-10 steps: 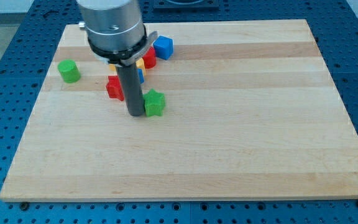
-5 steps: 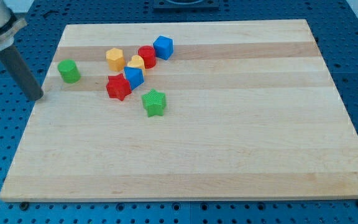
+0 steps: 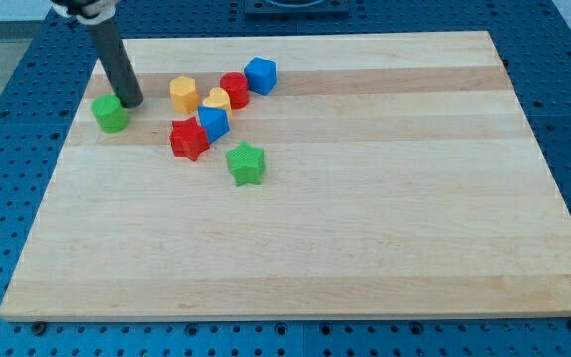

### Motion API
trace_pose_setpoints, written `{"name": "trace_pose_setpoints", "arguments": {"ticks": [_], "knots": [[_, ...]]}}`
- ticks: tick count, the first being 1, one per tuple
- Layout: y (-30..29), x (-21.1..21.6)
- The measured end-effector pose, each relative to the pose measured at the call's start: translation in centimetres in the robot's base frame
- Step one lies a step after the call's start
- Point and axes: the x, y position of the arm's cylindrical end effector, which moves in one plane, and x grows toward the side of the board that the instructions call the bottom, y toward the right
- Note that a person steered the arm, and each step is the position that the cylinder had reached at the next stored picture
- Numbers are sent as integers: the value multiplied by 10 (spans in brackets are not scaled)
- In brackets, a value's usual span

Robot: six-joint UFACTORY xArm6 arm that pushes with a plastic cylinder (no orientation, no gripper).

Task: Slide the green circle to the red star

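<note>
The green circle (image 3: 110, 114) is a short green cylinder near the board's left edge, toward the view's top. My tip (image 3: 131, 102) stands at its upper right, touching or nearly touching it. The red star (image 3: 188, 139) lies to the right of the green circle, with a gap of bare wood between them. It sits at the lower left of a cluster of blocks.
The cluster holds a blue cube (image 3: 213, 123), a yellow block (image 3: 216, 99), an orange hexagon (image 3: 182, 93), a red cylinder (image 3: 234, 89) and a blue triangle (image 3: 260, 75). A green star (image 3: 246, 164) lies just below it. The wooden board (image 3: 365, 218) rests on a blue pegboard.
My tip left the green star, swung out past the board's left edge, then came back to the upper right of the green circle. No block has visibly moved.
</note>
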Motion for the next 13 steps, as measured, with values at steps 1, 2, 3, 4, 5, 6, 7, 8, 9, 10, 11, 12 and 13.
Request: {"name": "trace_pose_setpoints", "arguments": {"ticks": [1,2,3,4,5,6,7,8,9,10,11,12,13], "knots": [[0,30],[0,44],[-3,21],[-31,-4],[-64,2],[-63,26],[-27,36],[28,40],[30,42],[-8,36],[-39,32],[-53,35],[-37,44]]}}
